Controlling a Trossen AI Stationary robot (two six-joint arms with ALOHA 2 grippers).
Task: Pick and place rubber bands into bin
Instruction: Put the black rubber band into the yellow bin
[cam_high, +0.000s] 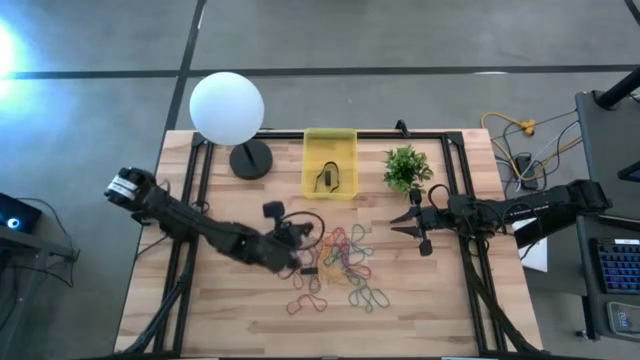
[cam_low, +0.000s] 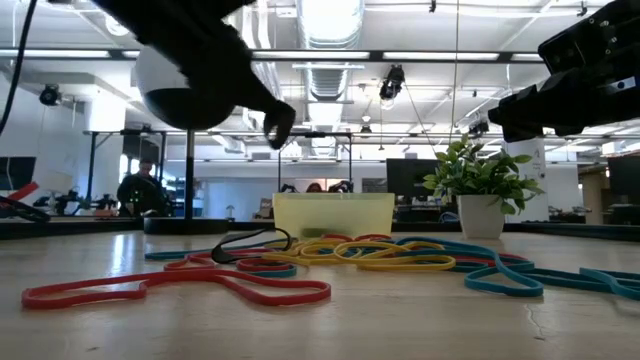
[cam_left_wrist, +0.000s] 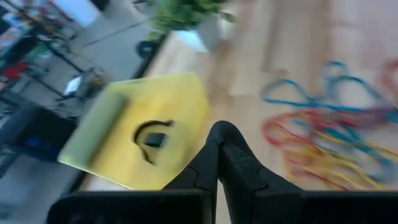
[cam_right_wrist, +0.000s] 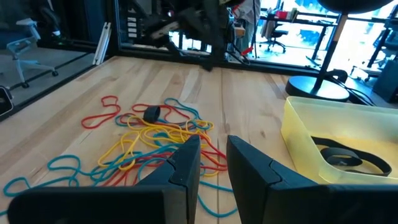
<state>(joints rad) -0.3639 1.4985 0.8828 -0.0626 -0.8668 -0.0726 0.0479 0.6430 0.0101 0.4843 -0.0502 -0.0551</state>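
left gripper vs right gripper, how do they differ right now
The left gripper is shut, fingers pressed together; the right gripper shows a gap between its fingers. The left is at the rubber bands; the right hangs beside the pile, below the plant. Neither visibly holds a band.

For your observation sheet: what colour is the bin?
Translucent yellow; the bin shows best in the right wrist view.

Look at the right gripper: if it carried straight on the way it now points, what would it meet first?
Probably the pile of rubber bands. The right gripper points across bare table toward them, the bin off to one side; depth is hard to judge.
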